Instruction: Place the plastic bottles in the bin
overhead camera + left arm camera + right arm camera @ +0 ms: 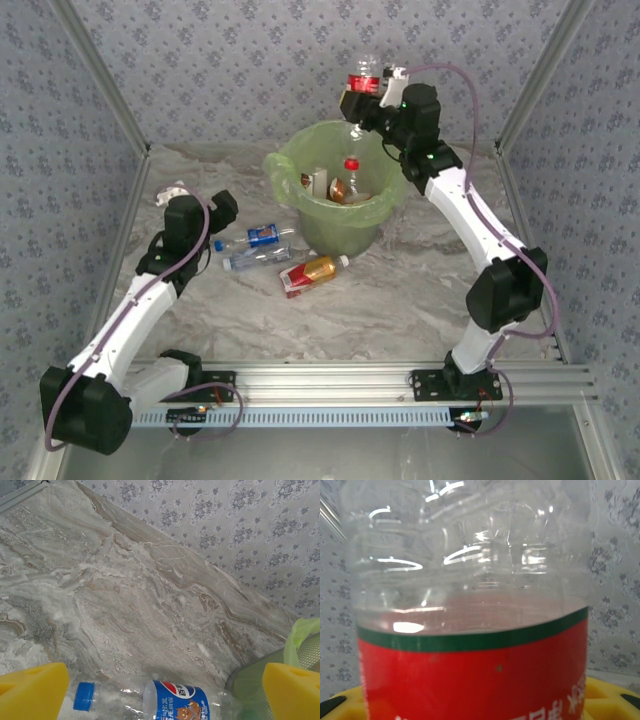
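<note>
Top external view: the right end effector [368,92] clamps a red-labelled bottle [366,68] at its label, above the bin's [300,215] far rim. Meanwhile the left end effector [161,692] gapes wide over a Pepsi bottle [263,236]. Three bottles lie on the counter [400,290] and at least two in the bin. They are likely light, thin-walled and slick, so mid-body is the best place to grip.

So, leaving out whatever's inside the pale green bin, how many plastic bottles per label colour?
Red label: 2, the held clear plastic bottle and the lying amber-filled bottle.
Blue label: 1, the blue-capped bottle.
Label colour unclear: 1, the see-through bottle.
Total: 4
</note>
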Controlling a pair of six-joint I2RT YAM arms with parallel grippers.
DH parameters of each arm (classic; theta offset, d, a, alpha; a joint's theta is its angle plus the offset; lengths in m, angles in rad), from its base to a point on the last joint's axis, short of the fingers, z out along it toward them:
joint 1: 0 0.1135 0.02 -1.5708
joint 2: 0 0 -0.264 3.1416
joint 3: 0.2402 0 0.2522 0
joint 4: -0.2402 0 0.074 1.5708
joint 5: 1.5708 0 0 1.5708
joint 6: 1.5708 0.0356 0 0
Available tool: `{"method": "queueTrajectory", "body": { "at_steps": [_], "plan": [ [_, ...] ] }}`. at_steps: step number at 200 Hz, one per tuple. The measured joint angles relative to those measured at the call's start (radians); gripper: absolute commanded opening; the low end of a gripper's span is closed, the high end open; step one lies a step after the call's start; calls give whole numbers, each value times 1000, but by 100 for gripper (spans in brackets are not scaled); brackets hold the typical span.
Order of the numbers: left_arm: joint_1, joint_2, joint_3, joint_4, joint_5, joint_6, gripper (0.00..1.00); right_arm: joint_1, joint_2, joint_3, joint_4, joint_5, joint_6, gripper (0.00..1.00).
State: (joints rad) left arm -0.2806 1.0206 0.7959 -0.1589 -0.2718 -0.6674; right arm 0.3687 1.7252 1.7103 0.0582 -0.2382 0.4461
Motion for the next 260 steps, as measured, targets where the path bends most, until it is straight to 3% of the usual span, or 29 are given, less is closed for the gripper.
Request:
{"method": "queueTrajectory", "body": {
  "at_steps": [95, 146, 260],
  "plan": [
    [12, -21, -14, -3, 8, -2, 99, 27, 29, -49, -25, -13, -64, 65],
    [12, -20, -15, -3, 22, -14, 99, 54, 20, -110, -71, -32, -103, 84],
    [13, 3, -15, -3, 36, -27, 99, 54, -215, -262, -85, 60, -152, 99]
  ]
}}
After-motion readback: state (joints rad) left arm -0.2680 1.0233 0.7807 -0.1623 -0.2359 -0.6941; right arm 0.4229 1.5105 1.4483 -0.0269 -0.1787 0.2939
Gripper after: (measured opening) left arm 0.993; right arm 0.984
